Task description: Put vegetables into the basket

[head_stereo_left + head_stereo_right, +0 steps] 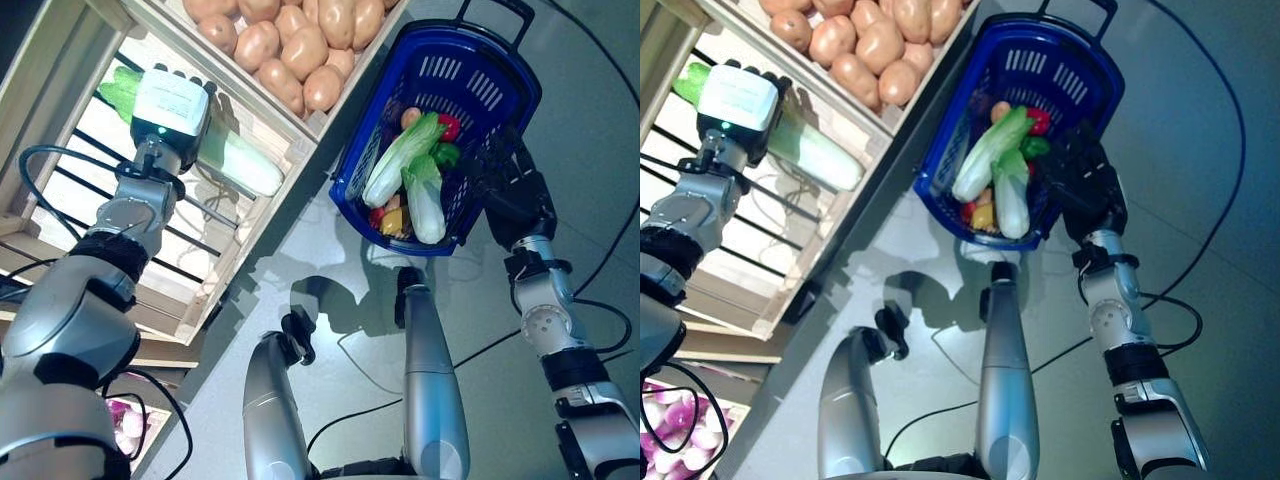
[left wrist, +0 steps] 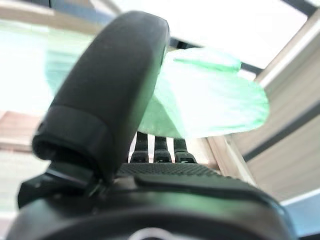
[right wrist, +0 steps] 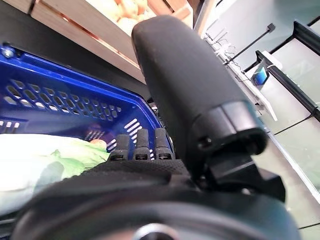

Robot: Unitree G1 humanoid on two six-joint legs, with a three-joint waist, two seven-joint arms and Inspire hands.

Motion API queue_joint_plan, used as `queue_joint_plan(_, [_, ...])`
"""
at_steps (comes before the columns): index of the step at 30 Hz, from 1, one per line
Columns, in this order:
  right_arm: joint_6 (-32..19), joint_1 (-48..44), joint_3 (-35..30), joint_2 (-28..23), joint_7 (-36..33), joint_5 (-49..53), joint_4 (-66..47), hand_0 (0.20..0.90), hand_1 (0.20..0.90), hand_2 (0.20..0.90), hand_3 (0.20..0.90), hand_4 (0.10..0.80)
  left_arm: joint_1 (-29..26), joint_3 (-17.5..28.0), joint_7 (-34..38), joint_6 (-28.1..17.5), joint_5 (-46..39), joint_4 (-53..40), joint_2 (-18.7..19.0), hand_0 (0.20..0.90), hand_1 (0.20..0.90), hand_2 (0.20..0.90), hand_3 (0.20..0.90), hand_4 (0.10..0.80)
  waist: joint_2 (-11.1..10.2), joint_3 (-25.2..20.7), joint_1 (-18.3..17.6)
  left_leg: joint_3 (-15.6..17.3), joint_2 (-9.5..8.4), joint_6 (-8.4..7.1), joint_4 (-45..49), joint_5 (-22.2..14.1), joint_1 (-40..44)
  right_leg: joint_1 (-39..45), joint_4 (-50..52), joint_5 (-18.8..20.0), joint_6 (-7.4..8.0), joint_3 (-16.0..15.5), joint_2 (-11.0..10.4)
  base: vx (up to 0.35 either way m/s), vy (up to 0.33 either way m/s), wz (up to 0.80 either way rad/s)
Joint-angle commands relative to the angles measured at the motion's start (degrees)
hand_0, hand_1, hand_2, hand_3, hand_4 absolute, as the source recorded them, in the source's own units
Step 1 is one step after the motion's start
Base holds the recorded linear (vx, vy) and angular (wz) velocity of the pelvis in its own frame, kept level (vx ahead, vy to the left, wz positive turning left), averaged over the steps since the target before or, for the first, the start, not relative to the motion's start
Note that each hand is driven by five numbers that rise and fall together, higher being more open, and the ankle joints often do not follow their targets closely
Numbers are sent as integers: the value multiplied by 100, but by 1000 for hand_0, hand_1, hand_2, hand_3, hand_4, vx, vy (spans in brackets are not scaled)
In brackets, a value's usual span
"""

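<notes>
Wooden crate (image 1: 60,90): cabbage (image 1: 240,160) under left robot hand (image 1: 175,100).

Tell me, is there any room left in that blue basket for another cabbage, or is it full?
The blue basket is crowded at its near end, where two cabbages lie over peppers and smaller vegetables. Its far end, below the handle, shows bare mesh. The left hand is on another cabbage in the slatted crate; the right hand is at the basket's rim.

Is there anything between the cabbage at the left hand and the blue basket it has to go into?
Yes. The napa cabbage lies in a wooden crate under the left hand. That crate's side wall and the corner of the potato crate stand between it and the blue basket, beside the right hand.
</notes>
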Motion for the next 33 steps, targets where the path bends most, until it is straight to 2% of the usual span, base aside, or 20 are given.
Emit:
queue_joint_plan(1, [-339,-305,-419,-140,400,203,-594,900,900,900,900,800,-797,176,-155,436,201,198,298,900,900,900,900,800,52,-23,-120,-584,401,-521,-241,180,-367,341,-414,320,422,270,-471,0,0,0])
queue_joint_plan(7, [-362,-336,-417,-131,310,178,-702,900,900,900,900,800,-804,166,-603,589,250,261,256,900,900,900,900,800,30,-23,-114,-591,390,-495,-136,164,-636,96,-370,361,421,260,-449,-6,-2,0])
queue_joint_plan(15, [-507,-359,-337,-167,240,309,-700,900,900,900,900,800,-812,-34,-1404,-183,430,199,115,900,900,900,900,800,10,-23,-113,-589,379,-428,9,134,-981,-245,-280,415,413,226,-446,-43,-9,-2])
queue_joint_plan(18, [-607,-413,-276,-246,263,391,-653,900,900,900,900,800,-812,-177,-1860,-535,51,127,104,900,900,900,900,800,13,-23,-98,-577,380,-395,38,126,-1018,-265,-287,427,423,209,-439,-32,-2,-4])
queue_joint_plan(19, [-619,-420,-276,-263,258,419,-649,900,900,900,900,800,-812,-199,-1905,-626,-68,107,121,441,441,441,441,494,13,-23,-91,-577,375,-386,33,123,-1008,-249,-295,428,426,204,-436,-17,-6,-4])
queue_joint_plan(20, [-624,-415,-279,-273,262,432,-651,900,900,900,900,800,-806,-198,-1926,-689,-186,109,125,441,441,441,441,494,13,-23,-89,-574,374,-379,20,126,-992,-234,-301,426,425,198,-435,-8,-1,-4])
queue_joint_plan(21, [-634,-411,-280,-284,262,441,-650,900,900,900,900,800,-803,-197,-1932,-729,-299,108,126,300,300,300,300,400,12,-23,-86,-571,374,-376,7,130,-976,-217,-310,425,425,193,-435,-10,6,-3])
queue_joint_plan(22, [-660,-410,-266,-310,245,468,-661,900,900,900,900,800,-788,-159,-1833,-783,-610,66,126,300,300,300,300,400,13,-23,-77,-568,371,-370,-7,140,-956,-189,-325,426,423,187,-432,0,0,0])
queue_joint_plan(26, [-635,-349,-330,-321,366,499,-663,900,900,900,900,800,-798,22,-1553,-972,-905,26,193,300,300,300,300,400,8,-23,-57,-559,377,-346,-58,150,-816,-41,-350,393,412,166,-426,0,0,0])
queue_joint_plan(33, [-572,-193,-461,-218,568,596,-659,900,900,900,900,800,-760,135,-1623,-1179,-1094,72,335,300,300,300,300,400,-48,-23,-49,-559,397,-372,-295,185,-232,556,-551,357,374,96,-425,0,1,2])
